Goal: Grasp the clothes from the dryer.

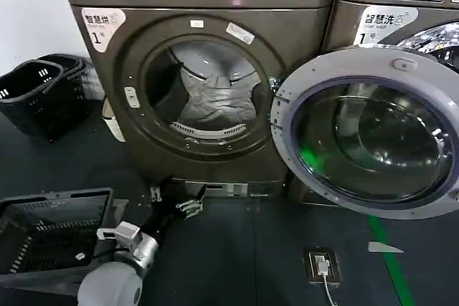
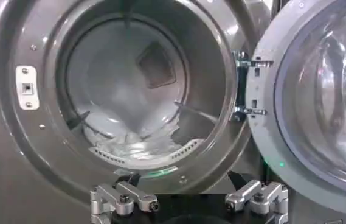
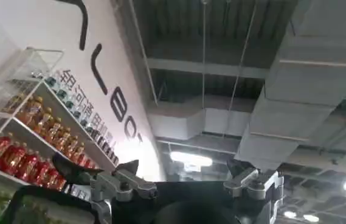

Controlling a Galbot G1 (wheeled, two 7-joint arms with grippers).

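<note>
The floor is dark and matte, with a green stripe running across it near a floor socket that has a white cable plugged in. A white wall stands at the left, and two black baskets sit nested on the floor before it. A grey crate lies nearer. A second machine stands at the right. In the right wrist view, a white wall with large dark lettering carries shelves of bottles, under an open ceiling with grey ducts and bright lamps.
</note>
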